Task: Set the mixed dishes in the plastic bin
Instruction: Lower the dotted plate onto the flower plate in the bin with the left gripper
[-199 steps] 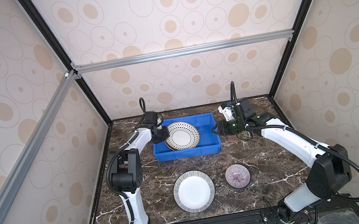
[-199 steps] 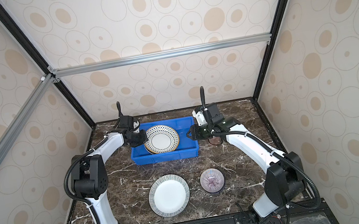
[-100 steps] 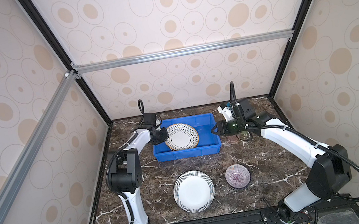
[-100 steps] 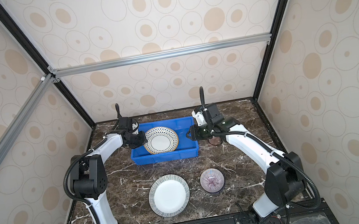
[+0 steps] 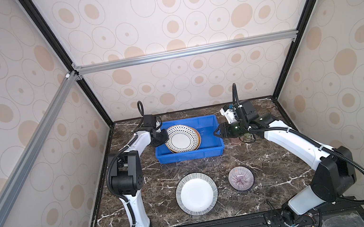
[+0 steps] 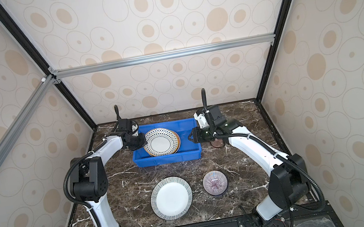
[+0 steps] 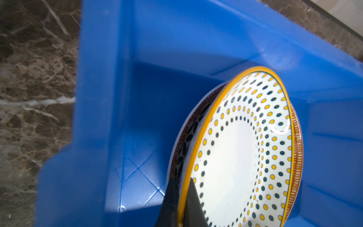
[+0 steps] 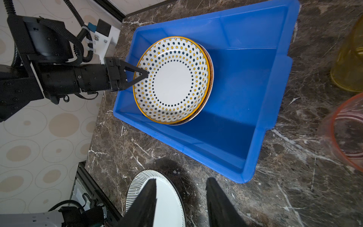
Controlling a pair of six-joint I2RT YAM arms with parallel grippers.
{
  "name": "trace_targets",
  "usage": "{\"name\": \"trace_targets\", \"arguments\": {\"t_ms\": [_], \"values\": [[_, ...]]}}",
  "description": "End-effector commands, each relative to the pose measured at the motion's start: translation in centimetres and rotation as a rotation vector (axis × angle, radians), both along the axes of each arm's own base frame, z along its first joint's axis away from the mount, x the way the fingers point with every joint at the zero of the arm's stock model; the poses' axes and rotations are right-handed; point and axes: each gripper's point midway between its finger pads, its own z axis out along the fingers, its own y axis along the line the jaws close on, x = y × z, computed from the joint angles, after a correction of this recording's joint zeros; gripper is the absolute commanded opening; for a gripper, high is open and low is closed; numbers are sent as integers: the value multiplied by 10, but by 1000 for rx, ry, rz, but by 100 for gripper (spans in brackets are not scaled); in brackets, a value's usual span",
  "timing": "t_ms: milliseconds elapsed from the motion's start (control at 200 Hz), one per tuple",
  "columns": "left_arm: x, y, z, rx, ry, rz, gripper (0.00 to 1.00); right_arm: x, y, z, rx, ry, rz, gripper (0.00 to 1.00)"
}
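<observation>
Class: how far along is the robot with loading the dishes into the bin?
Done: a lattice plate lies in the blue bin. In hand: the left gripper pinches the dotted plate, tilted inside. Left: striped plate, purple bowl, yellow tumbler, pink tumbler.

The dotted plate [image 5: 182, 139] is filling the left half of the blue bin [image 5: 208, 137] — the right half is sitting open.

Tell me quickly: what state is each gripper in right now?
Left gripper: jaws closed on the rim of the round white plate with yellow and dark dots.
Right gripper: jaws open, nothing between them.
</observation>
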Motion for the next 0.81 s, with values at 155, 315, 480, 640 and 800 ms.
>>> {"name": "trace_targets", "arguments": {"t_ms": [155,315,480,640,800], "values": [[-26,4,-52,20,138,-13,7,-1,7,10,8,-12,12,44],[-29,3,-59,9,157,-15,10,-3,9,9,5,-9,19,44],[-34,3,-62,13,177,-22,13,-4,11,9,7,-12,23,45],[-35,2,-61,12,183,-24,14,-6,14,9,8,-11,30,45],[-35,1,-57,14,180,-34,14,-7,13,8,6,-12,30,44]]}}
